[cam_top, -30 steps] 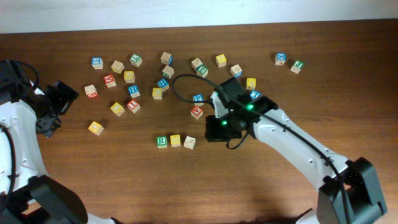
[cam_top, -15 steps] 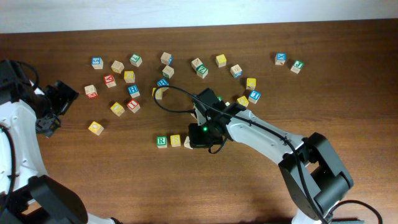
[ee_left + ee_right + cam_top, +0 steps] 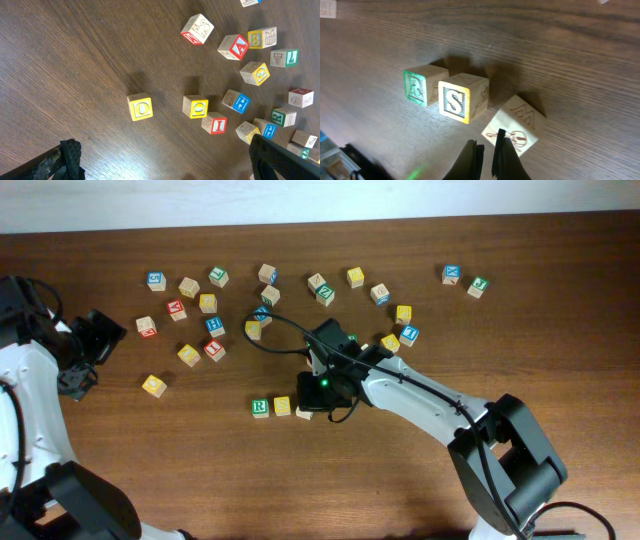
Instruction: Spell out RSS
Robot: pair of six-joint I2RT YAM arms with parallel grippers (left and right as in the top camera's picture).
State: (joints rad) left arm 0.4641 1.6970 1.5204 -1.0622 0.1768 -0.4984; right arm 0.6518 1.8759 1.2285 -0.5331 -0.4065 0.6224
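Note:
Three blocks lie in a row at the table's front middle: a green R block [image 3: 260,407] [image 3: 416,86], a yellow S block [image 3: 282,406] [image 3: 455,102], and a skewed block [image 3: 303,413] [image 3: 516,125] that shows an M and a violin picture. My right gripper [image 3: 311,404] [image 3: 487,136] hangs just over the skewed block's near edge, its jaws almost together with nothing between them. My left gripper [image 3: 85,358] [image 3: 165,170] is wide open and empty at the far left, above bare wood.
Several loose letter blocks are scattered across the back of the table, from a yellow one [image 3: 153,385] at the left to a pair [image 3: 465,280] at the right. In the left wrist view, yellow O blocks [image 3: 140,107] lie ahead. My right arm covers blocks behind the row.
My right gripper has swung left and forward from the table's middle to the right end of the row. The left arm has not moved.

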